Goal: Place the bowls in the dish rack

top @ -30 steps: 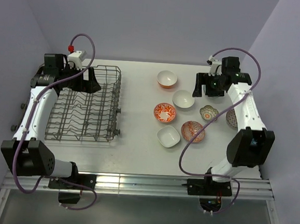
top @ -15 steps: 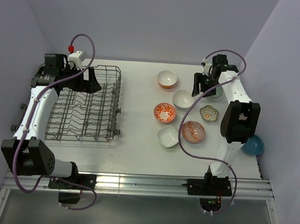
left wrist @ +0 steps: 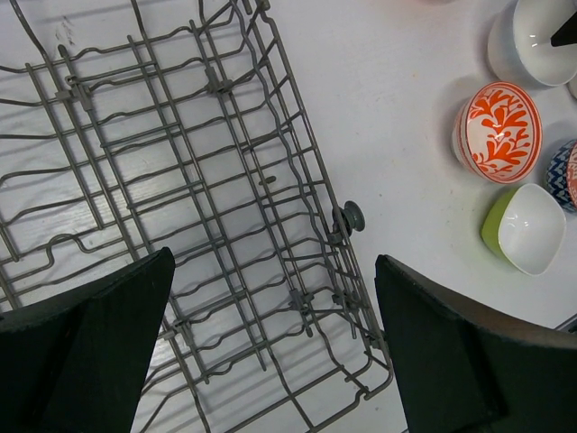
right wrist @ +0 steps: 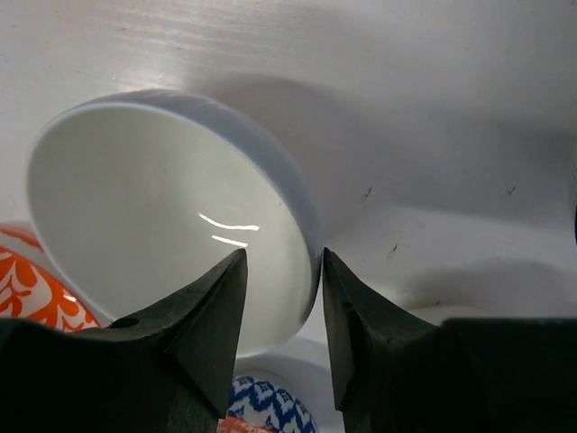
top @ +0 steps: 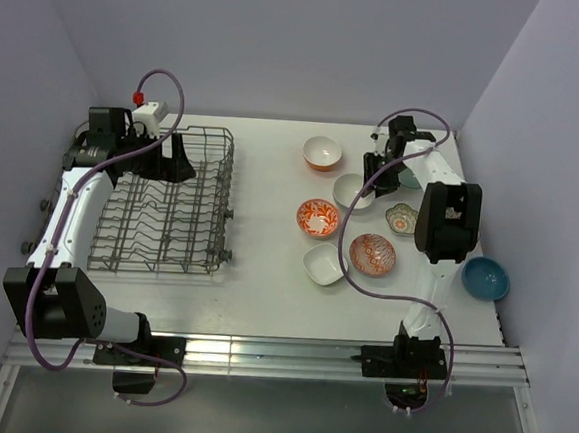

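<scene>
Several bowls sit right of the dish rack [top: 165,202]: orange [top: 322,153], white round [top: 351,193], red-orange patterned [top: 317,218], white square [top: 325,263], red patterned [top: 372,254], scalloped [top: 403,218] and blue [top: 486,278]. My right gripper [top: 370,178] straddles the white round bowl's [right wrist: 153,198] rim. In the right wrist view that gripper [right wrist: 284,262] is open: one finger is inside the bowl with a gap, the other is against the outer wall. My left gripper [top: 159,156] hangs wide open over the rack's [left wrist: 180,180] far end, its jaws [left wrist: 275,262] holding nothing.
A pale green bowl [top: 410,175] shows partly behind the right arm. The left wrist view catches the patterned bowl [left wrist: 500,131] and the square bowl [left wrist: 523,230] beyond the rack's wheel [left wrist: 350,216]. Walls close in at the back and both sides.
My right arm has swung left and lowered onto the white round bowl, its jaws narrowing around the rim. The blue bowl at the right is now uncovered. The left arm has not moved.
</scene>
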Controlling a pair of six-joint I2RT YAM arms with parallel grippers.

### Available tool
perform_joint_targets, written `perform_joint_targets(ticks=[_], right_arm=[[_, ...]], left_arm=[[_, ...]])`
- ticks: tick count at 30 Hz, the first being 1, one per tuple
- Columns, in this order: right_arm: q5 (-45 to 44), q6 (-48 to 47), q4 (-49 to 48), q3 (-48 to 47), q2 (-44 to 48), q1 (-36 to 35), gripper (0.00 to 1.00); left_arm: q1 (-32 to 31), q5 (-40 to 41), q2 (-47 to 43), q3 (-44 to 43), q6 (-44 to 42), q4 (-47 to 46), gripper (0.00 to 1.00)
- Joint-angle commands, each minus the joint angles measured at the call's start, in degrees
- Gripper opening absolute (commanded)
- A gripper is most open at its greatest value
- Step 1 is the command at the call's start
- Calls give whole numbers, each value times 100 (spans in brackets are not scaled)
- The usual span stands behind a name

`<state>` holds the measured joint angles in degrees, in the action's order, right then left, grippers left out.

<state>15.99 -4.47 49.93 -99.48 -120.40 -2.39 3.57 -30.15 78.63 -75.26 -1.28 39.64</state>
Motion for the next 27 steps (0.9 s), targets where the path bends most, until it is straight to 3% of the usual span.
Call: perform_joint_targets(ticks=[1, 11, 14, 22, 27], right_arm=[[-113, 69, -299, -265, -203, 2, 46], [9, 95, -432, -291, -502, -7, 26], [36, 113, -388, -370, -476, 2, 0], [614, 43, -27, -870, -107, 63, 0], [1213, 156, 358, -2222, 96, 116, 0]], left_arm=[[12, -175, 3, 21, -30, -202, 99], [12, -114, -128, 266, 75, -448, 97], [12, -70, -208, 346, 347, -571, 95], [82, -411, -164, 118, 584, -641, 94], [923, -2212, -172, 178, 1909, -1719, 98]])
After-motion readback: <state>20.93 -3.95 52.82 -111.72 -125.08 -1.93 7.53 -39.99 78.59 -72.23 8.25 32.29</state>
